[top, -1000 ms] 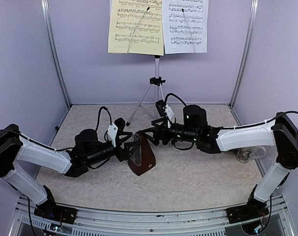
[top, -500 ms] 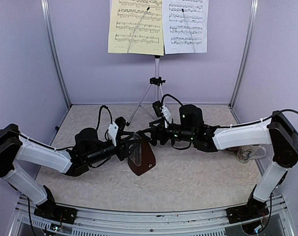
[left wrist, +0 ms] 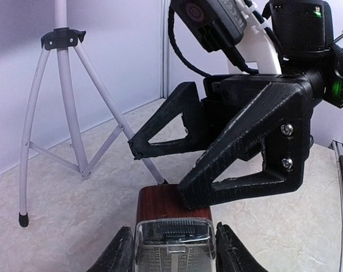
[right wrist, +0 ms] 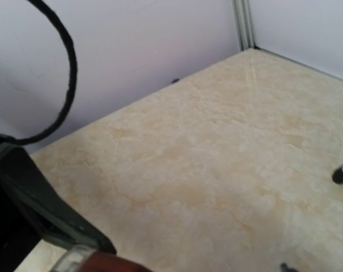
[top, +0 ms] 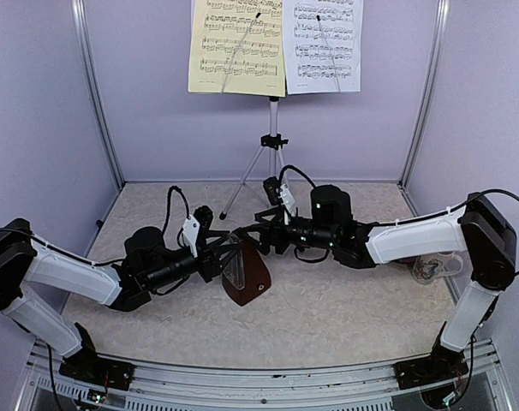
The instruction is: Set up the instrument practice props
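Metronome point(top: 247, 278) is mid-table point(top: 345, 317), in front of the tripod, between the two arms. Narrow end up, broad base down, so the long axis is roughly vertical. Clear front faces the left arm. Cannot tell whether the base sits flat.

Left gripper point(top: 232, 257) reaches in level from the left. In its wrist view both fingers point(left wrist: 119, 255) press the sides of the clear front, pinching the metronome near its top. Only the fingertips show above the bottom edge.

Right gripper point(top: 247, 235) comes from the opposite side with its fingers spread wide, the lower one just over the metronome's brown top. Whether it touches is unclear. Its own camera shows mostly bare table and only a sliver of brown at the bottom edge.

Music stand point(top: 274, 141) is at the back wall. It holds the yellow sheet point(top: 236, 47) left and the white sheet point(top: 326, 43) right, both cropped at the top, and they hide the desk behind them.

Mug point(top: 432, 268) is far right, half hidden by the right forearm.
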### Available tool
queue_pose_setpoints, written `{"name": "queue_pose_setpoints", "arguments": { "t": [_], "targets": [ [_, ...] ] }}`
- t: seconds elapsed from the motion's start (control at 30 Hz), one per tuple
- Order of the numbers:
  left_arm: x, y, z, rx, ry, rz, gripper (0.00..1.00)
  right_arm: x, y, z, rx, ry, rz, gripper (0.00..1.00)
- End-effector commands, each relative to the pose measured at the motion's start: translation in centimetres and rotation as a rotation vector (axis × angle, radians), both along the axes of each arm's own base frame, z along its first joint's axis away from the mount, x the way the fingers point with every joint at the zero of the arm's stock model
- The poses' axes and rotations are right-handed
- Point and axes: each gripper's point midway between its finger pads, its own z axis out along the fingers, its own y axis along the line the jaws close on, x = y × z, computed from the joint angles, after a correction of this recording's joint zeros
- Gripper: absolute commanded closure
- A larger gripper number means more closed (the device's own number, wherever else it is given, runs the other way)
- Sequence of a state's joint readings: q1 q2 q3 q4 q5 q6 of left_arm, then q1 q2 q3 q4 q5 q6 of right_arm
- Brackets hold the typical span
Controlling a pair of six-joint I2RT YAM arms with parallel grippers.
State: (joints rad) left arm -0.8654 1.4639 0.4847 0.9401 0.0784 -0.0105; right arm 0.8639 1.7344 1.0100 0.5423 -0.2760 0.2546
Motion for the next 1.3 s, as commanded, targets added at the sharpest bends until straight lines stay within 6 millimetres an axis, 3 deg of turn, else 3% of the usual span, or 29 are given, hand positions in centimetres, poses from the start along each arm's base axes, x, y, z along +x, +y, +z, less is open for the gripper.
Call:
{"name": "queue_pose_setpoints", "arguments": {
  "t": [0.0,0.33,0.47,0.77,0.93,1.27],
  "targets": [
    [-1.9,0.4,0.2,-0.019,-0.016,-0.043,0.73,1.1,-2.3,-9.5,-0.226,0.106,-0.092,0.20],
    [-2.3,2.7,3.3,-0.093,-0.037,0.007,0.75,0.9,-2.5,-10.8,-0.249,0.117,-0.093,0.21],
    [-0.7,3.9,3.4,-0.096,0.021,0.086,0.76,0.9,-2.4,-10.3,-0.243,0.110,-0.087,0.21],
    [6.0,9.6,-0.7,0.026,0.336,0.465,0.77,0.1,-1.4,-6.5,-0.159,0.061,-0.016,0.17],
    [8.8,12.5,-4.8,0.088,0.533,0.574,0.77,0.1,-0.9,-4.9,-0.127,0.040,0.000,0.15],
    [11.8,13.6,-10.9,0.239,0.670,0.635,0.76,-1.0,-1.4,-0.1,-0.042,0.021,0.021,0.04]
  ]
}}
